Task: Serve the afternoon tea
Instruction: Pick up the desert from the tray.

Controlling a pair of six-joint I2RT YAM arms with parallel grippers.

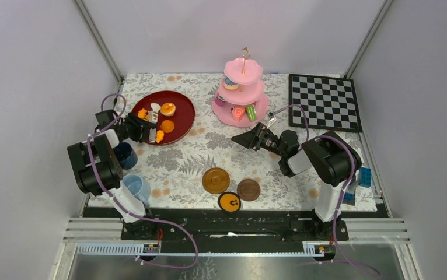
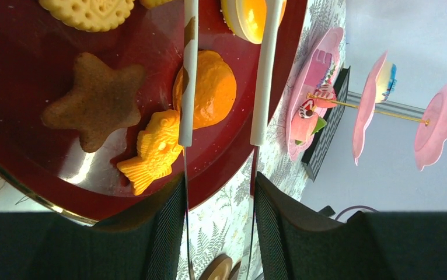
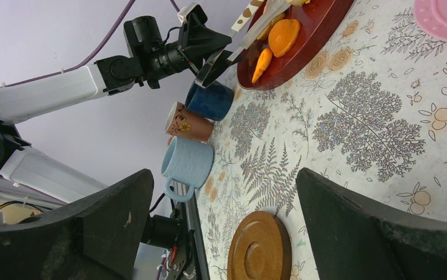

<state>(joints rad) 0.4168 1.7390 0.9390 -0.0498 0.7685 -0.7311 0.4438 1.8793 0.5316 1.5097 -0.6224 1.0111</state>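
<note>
A glossy dark-red round tray (image 1: 184, 116) sits on the desk (image 1: 180, 160), whose cloth is printed with grey ferns and blossoms. The left end effector (image 2: 227, 64) reaches over the tray's near-left rim. Its thin white fingers (image 2: 189, 70) are spread apart and grip nothing. A shiny orange dome pastry (image 2: 212, 87) lies on the tray beneath and between them, partly behind one finger. Also on the tray are a matte brown star biscuit (image 2: 95, 102), a ridged yellow-orange fish-shaped pastry (image 2: 151, 153) close to the near rim, and a pale round embossed biscuit (image 2: 87, 11). Just off the tray's left rim, toward the arms, stand a dark-blue glazed cup (image 1: 125, 155) and a finely ribbed light-blue cup (image 1: 137, 188). Right of the tray rises the pink three-tier scalloped plastic stand (image 1: 241, 96), with small pastries on its tiers. The right end effector (image 1: 237, 140) hovers right of the tray, its blunt black fingers (image 3: 104, 233) wide apart and empty. Nearer the arms than the tray lie two smooth brown round saucers (image 1: 216, 180). Bare cloth shows between them and the tray's near rim.
</note>
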